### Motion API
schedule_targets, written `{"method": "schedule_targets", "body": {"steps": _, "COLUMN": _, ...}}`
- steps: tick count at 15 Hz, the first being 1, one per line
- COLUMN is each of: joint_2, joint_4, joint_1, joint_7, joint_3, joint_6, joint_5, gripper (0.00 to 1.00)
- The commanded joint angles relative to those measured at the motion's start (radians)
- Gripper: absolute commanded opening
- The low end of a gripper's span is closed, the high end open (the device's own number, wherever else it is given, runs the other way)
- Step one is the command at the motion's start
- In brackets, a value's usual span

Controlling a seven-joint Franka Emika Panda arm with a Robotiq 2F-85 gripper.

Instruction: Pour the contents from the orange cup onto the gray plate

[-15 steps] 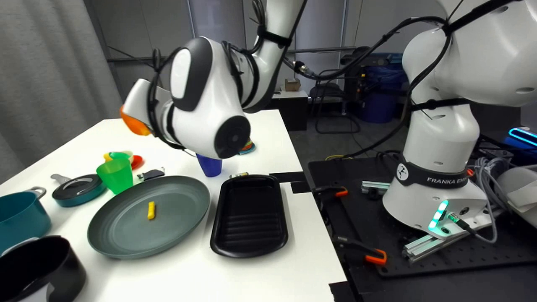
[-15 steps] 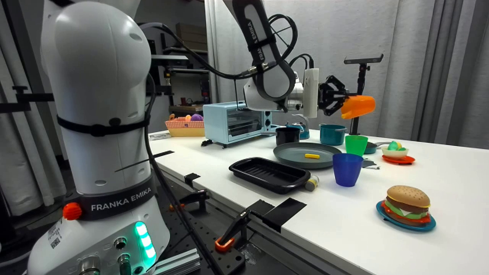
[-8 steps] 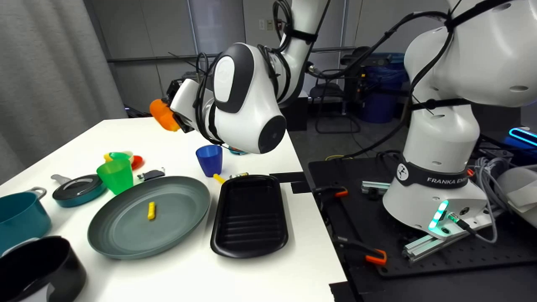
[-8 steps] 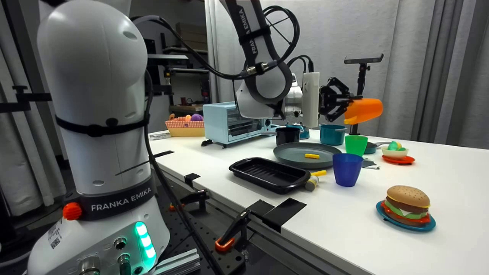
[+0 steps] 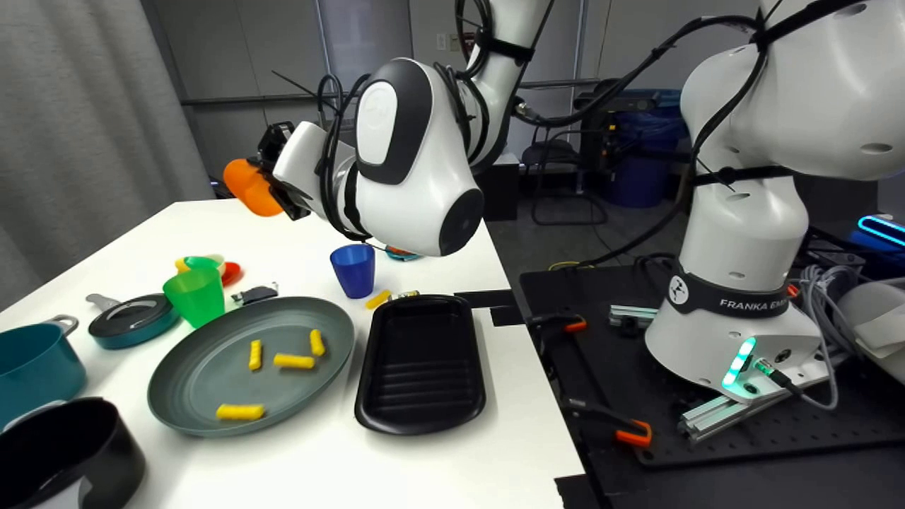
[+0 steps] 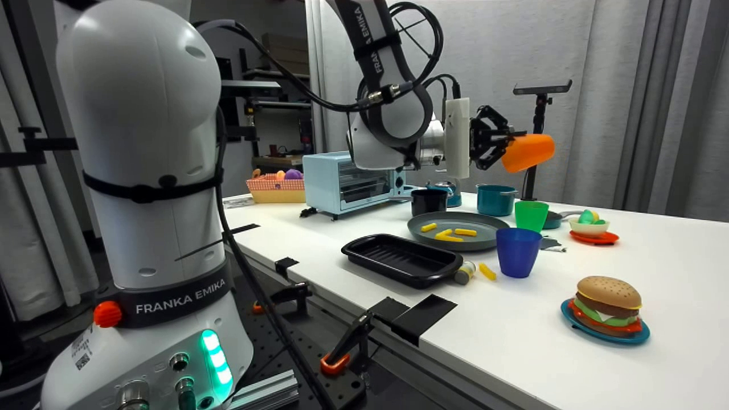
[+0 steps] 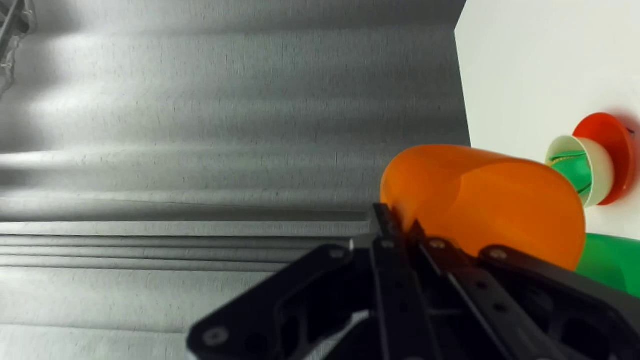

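Observation:
The orange cup hangs high over the table, tipped on its side with its mouth turned toward the robot and downward. My gripper is shut on the cup's wall near the rim; in an exterior view the cup sticks out beyond the wrist. The gray plate lies on the table below and nearer the robot. Of the contents, several yellow sticks rest scattered on the plate. One more yellow stick lies off the plate, on the table beside the blue cup. No yellow shows at the cup's mouth.
A blue cup and a green cup stand close to the plate. The black ridged tray lies beside it, with a small can at its end. Pots, a toaster oven and a toy burger are around.
Several yellow sticks have come onto the plate, where one lay before, and one has landed on the table. The tilted cup swung away from the plate, then partly back and slightly up.

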Motion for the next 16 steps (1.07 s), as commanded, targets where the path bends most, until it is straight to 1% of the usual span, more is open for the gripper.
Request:
{"method": "schedule_targets", "body": {"steps": 1, "joint_2": 0.013, "joint_4": 0.017, "joint_1": 0.010, "joint_7": 0.024, "joint_3": 0.009, "joint_6": -0.002, "joint_5": -0.047, "gripper": 0.00}}
{"method": "schedule_targets", "body": {"steps": 8, "joint_2": 0.042, "joint_4": 0.031, "joint_1": 0.013, "joint_7": 0.023, "joint_3": 0.024, "joint_6": -0.007, "joint_5": -0.063, "gripper": 0.00}}
{"method": "schedule_targets", "body": {"steps": 10, "joint_2": 0.047, "joint_4": 0.033, "joint_1": 0.012, "joint_7": 0.022, "joint_3": 0.025, "joint_6": -0.010, "joint_5": -0.046, "gripper": 0.00}}
{"method": "schedule_targets", "body": {"steps": 13, "joint_2": 0.037, "joint_4": 0.045, "joint_1": 0.007, "joint_7": 0.030, "joint_3": 0.028, "joint_6": 0.009, "joint_5": 0.044, "gripper": 0.00}}
{"method": "schedule_targets", "body": {"steps": 16, "joint_2": 0.013, "joint_4": 0.070, "joint_1": 0.003, "joint_7": 0.040, "joint_3": 0.031, "joint_6": 0.065, "joint_5": 0.202, "gripper": 0.00}}
